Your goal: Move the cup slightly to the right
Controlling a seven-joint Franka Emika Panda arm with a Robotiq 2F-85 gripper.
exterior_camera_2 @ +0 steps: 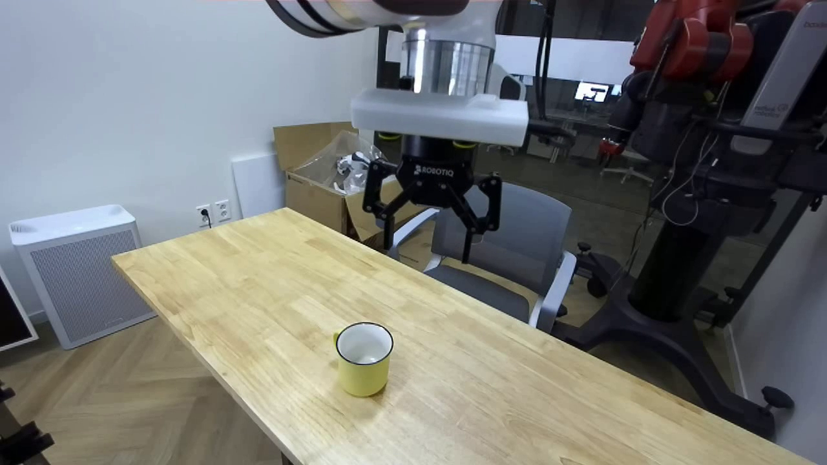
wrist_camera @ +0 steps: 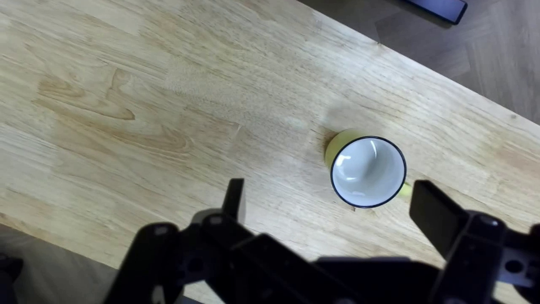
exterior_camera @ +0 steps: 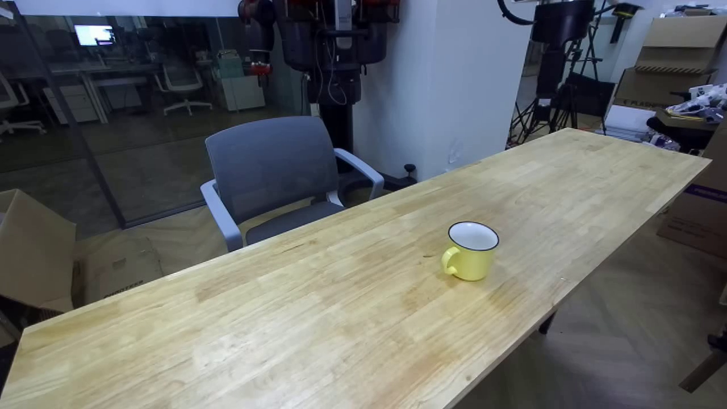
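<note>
Cup (wrist_camera: 368,172) upright on the table (exterior_camera_2: 258,278), nearer the long edge away from the chair (exterior_camera_2: 517,245) in both exterior views. Pincer (exterior_camera_2: 428,247) spread wide, nothing between its fingers (wrist_camera: 436,215); it hangs above the table, pointing down, well clear of the cup.

Relation that matters: cup is below and off to one side, not centred on the gap. In the wrist view it shows just past the fingertips and closer to the right-hand finger of that picture. In an exterior view the cup (exterior_camera_2: 364,361) is lower and left of the pincer, which fits. Forward offset hard to judge at this height. Handle (wrist_camera: 405,190) juts toward that same right-hand finger. Round body, no long axis to match; only the handle breaks symmetry.

Judgement: approach step, nothing grasped yet. Next move likely wants a sideways shift to the handle side, then a drop. Going straight down, a finger could hit the handle. Whose "right" is meant: can't tell.
</note>
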